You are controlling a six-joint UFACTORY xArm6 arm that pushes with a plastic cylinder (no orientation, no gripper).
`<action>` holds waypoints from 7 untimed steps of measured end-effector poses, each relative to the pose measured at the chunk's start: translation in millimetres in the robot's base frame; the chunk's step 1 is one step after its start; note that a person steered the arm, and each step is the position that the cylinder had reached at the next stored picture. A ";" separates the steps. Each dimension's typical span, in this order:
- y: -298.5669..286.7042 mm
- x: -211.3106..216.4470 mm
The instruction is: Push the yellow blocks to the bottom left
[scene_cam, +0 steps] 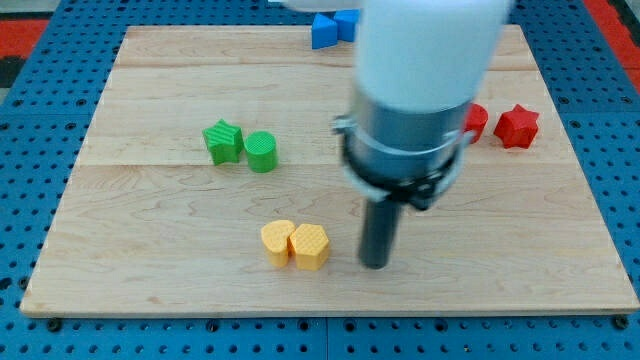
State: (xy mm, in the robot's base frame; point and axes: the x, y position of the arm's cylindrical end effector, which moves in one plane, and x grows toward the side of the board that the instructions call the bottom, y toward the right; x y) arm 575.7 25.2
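Note:
Two yellow blocks sit side by side near the view's bottom centre: a yellow heart-like block (278,241) on the left and a yellow hexagon block (311,246) on the right, touching each other. My tip (375,264) rests on the wooden board (150,260) just to the right of the yellow hexagon, a small gap away. The arm's white and grey body hangs above it and hides part of the board's upper middle.
A green star block (223,141) and a green cylinder block (261,151) sit together at the left centre. A red block (475,120), partly hidden, and a red star block (517,126) sit at the right. Blue blocks (330,27) lie at the top edge.

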 end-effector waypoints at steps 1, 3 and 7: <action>-47.2 5.8; -1.4 -22.2; -149.5 -23.3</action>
State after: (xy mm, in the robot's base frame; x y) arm 552.3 -124.3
